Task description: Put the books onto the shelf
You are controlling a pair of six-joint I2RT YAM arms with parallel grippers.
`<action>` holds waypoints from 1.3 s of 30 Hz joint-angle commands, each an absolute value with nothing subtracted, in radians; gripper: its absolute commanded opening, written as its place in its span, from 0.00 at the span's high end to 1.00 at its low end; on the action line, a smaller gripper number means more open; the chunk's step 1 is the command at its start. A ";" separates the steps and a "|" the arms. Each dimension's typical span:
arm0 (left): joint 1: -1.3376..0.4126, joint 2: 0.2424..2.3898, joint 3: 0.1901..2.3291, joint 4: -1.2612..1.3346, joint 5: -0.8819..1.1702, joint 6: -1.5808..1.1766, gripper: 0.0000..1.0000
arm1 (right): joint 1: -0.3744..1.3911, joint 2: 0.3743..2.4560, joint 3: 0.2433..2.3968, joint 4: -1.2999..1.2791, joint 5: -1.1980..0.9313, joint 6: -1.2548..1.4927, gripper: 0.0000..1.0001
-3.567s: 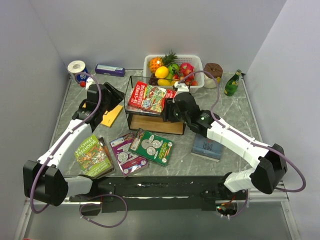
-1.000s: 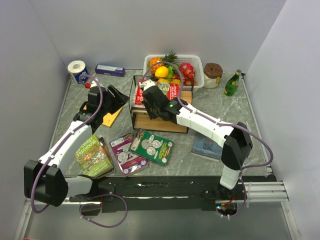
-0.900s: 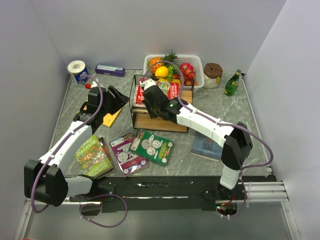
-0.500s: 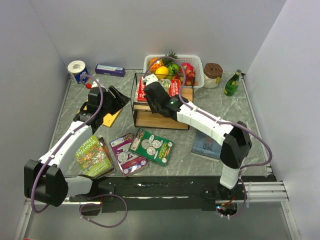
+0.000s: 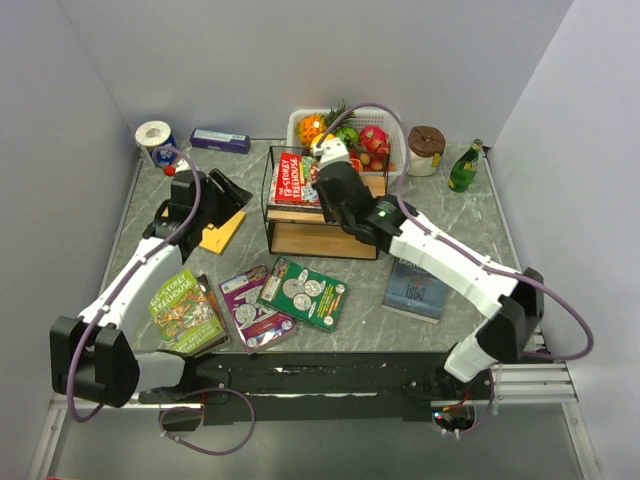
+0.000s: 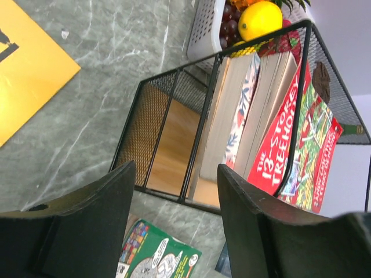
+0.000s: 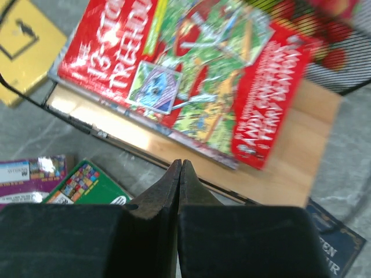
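Your right hand (image 7: 180,168) hangs over the shelf (image 5: 305,240), clenched with nothing between its fingers. Just under it the red book (image 5: 288,180) lies flat on top of a small stack, on what looks like the upper board. Shut fingers make a blunt tip, so this hand reads to me as set for nudging the stack square, not for lifting.

Your left hand (image 6: 175,174) is released and holds nothing. It waits at 9 o'clock of the shelf, its fingers pointing at the wire frame. The yellow book (image 5: 222,232) lies just beside it on the worktop (image 5: 470,230), so I judge that one the handiest next pick for this arm.

Four more books lie flat on the worktop:
- green book (image 5: 305,292), at 6 o'clock of the shelf
- purple book (image 5: 250,310), at 7 o'clock, its edge touching the green one
- Treehouse book (image 5: 185,310), at 8 o'clock, near the left arm
- blue book (image 5: 415,292), at 4 o'clock, under the right arm

The task is well short of done. Flat books give your fingers little edge to catch. The basket (image 5: 395,118) stands close behind the shelf at 12 o'clock, so mind it when you push.
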State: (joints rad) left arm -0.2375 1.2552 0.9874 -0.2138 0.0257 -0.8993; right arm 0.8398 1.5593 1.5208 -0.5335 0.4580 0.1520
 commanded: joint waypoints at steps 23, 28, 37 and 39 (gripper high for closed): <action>-0.232 1.368 1.045 -0.155 0.085 -0.920 0.37 | 0.652 1.643 1.519 -0.618 0.517 0.206 1.00; -0.230 1.379 1.069 -0.215 0.003 -0.928 0.37 | 0.641 1.634 1.499 -0.601 0.512 0.212 1.00; -0.225 1.506 1.143 -0.198 0.023 -0.943 0.39 | 0.637 1.634 1.485 -0.578 0.483 0.216 1.00; -0.225 1.543 1.161 -0.195 0.034 -0.948 0.39 | 0.635 1.635 1.485 -0.569 0.473 0.216 1.00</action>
